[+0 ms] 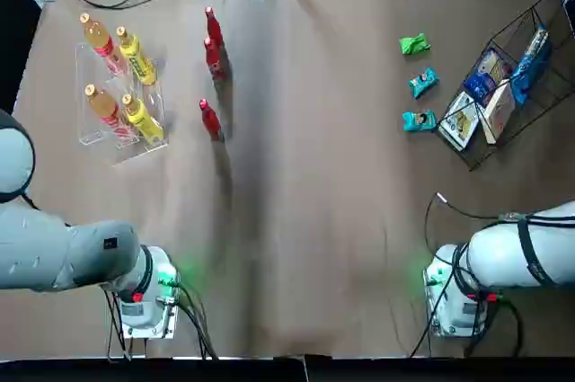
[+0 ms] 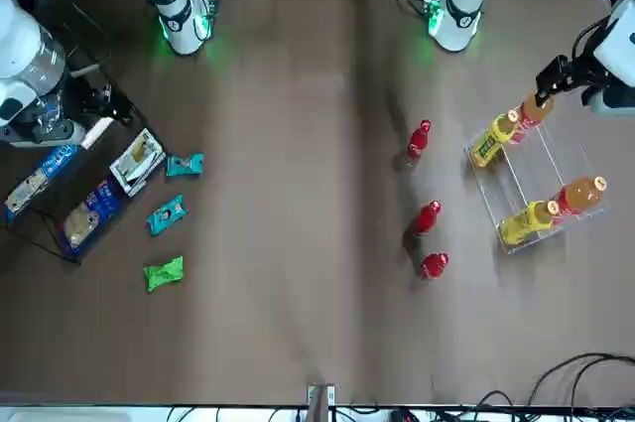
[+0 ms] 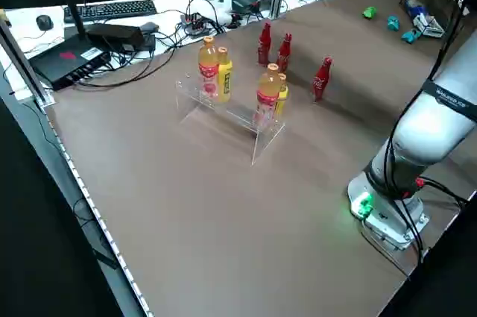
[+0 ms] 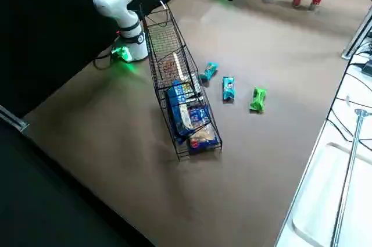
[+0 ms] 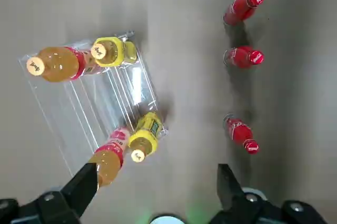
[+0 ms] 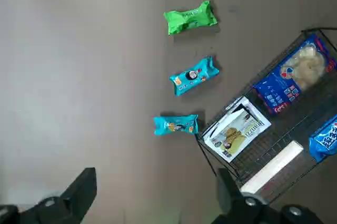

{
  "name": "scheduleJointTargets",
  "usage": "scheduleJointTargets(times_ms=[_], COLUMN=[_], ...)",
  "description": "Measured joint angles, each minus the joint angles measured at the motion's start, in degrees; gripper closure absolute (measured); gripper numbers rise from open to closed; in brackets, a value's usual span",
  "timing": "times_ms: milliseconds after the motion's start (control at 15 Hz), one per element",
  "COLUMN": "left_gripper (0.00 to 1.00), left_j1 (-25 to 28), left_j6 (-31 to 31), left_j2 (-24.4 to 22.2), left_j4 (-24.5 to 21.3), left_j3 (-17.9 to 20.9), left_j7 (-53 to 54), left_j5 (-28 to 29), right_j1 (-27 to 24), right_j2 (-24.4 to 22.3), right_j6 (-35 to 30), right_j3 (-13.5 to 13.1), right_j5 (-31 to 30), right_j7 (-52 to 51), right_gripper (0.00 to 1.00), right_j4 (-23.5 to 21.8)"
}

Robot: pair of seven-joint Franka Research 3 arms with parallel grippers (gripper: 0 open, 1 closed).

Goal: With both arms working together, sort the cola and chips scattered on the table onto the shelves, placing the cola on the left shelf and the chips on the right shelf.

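- Spanning every view, the brown counter [image 1: 305, 220] carries all the goods; you have nothing sorted yet, so judge the task as at its start.
- The right shelf [image 1: 539, 85], a black wire rack, sits at the robot's right edge of the counter, tilted so packets slide toward its low lip; it holds only larger flat blue-and-white packets [image 1: 490, 76].
- The left shelf [image 1: 121, 99], a clear acrylic rack, stands at the robot's left; orange bottles [image 1: 97, 40] and yellow bottles [image 1: 135, 54] already fill part of it, so you must find free slots.
- The left tool [image 5: 152, 192] hangs high above the rack and the cola, fingers spread wide and empty, which suits surveying before a descent.
- The right tool [image 6: 152, 192] likewise hovers high with fingers wide apart, holding nothing, looking down on the chips.
- The cola [image 1: 212, 45]: three red bottles stand upright in a loose row just beside the left shelf, apart from it, within the left arm's side.
- The chips [image 1: 422, 84]: one green bag [image 1: 414, 44] and two teal bags lie flat in a line near the right shelf; the nearest almost touches its lip.
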Motion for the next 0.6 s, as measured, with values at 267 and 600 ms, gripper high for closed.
scheduleJointTargets(times_ms=[267, 600], left_gripper=[0.0, 0.0], left_j1=[0.0, 0.0], left_j6=[0.0, 0.93], left_j2=[0.0, 1.05], left_j4=[0.0, -0.04], left_j3=[-0.14, -0.15], left_j7=[0.0, -1.14], left_j5=[0.0, -1.3], right_j1=[0.01, 0.01], right_j2=[0.0, 0.0], right_j6=[0.0, 0.0], right_j3=[0.04, 0.02], right_j5=[0.0, 0.0], right_j7=[0.0, 0.0], right_gripper=[0.0, 0.0], right_j4=[0.0, 0.01])
